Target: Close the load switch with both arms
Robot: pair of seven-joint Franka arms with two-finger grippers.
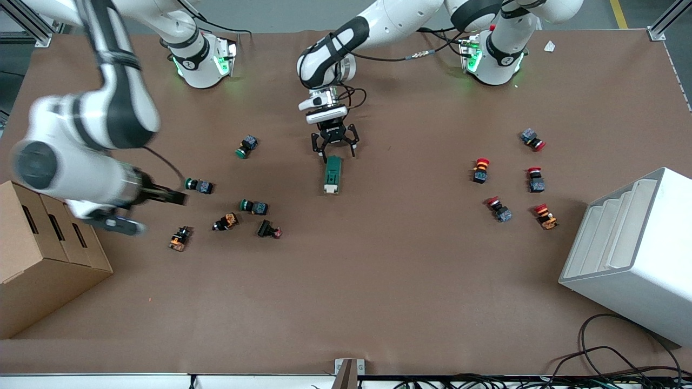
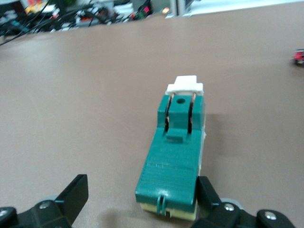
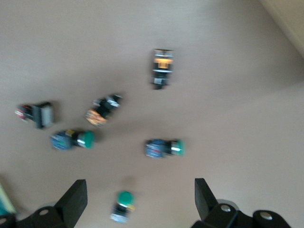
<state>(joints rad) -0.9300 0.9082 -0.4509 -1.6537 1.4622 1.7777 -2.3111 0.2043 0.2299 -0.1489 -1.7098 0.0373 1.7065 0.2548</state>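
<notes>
The load switch [image 1: 332, 174], a dark green block, lies mid-table with its white lever [image 1: 330, 189] at the end nearer the front camera. My left gripper [image 1: 335, 146] hangs open over the switch's other end. In the left wrist view that end of the switch [image 2: 178, 156] sits between the open fingers, close against one fingertip [image 2: 209, 192], and the lever [image 2: 185, 84] points away. My right gripper [image 1: 183, 198] is open in the air over a cluster of push buttons near the right arm's end. A green-capped button [image 3: 123, 204] shows below the right gripper [image 3: 139, 199], between its fingers.
Green, orange and dark push buttons [image 1: 254, 206] are scattered beside the right gripper. Red push buttons [image 1: 508, 183] lie toward the left arm's end. A cardboard box [image 1: 43, 259] stands at the right arm's end and a white ribbed bin [image 1: 632, 248] at the left arm's end.
</notes>
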